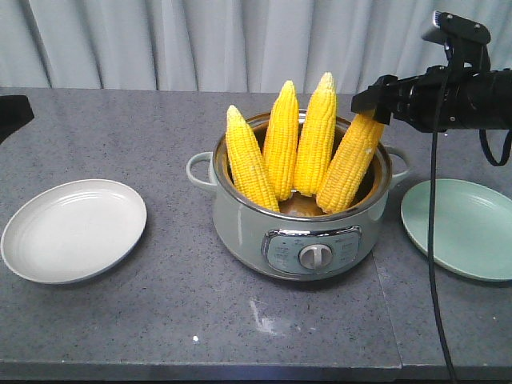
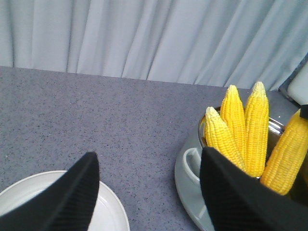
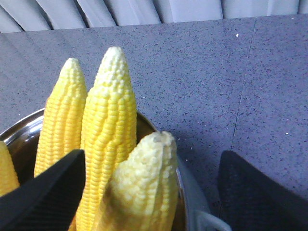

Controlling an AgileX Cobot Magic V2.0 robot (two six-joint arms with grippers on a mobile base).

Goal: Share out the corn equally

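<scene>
Several bright-yellow corn cobs (image 1: pixel 282 144) stand tip-up in a pale green cooker pot (image 1: pixel 240 216) at the table's middle. The rightmost cob (image 1: pixel 350 168) leans right. My right gripper (image 1: pixel 374 102) hangs at this cob's tip. In the right wrist view the right gripper (image 3: pixel 154 154) is open, with the pale tip of that cob (image 3: pixel 147 183) between its fingers, touching neither. My left gripper (image 2: pixel 149 153) is open and holds nothing, at the table's left side, well away from the pot.
A white plate (image 1: pixel 74 230) lies left of the pot and a green plate (image 1: pixel 460 228) right of it. A black cable (image 1: pixel 432 240) hangs from the right arm in front of the green plate. Grey curtains close off the back.
</scene>
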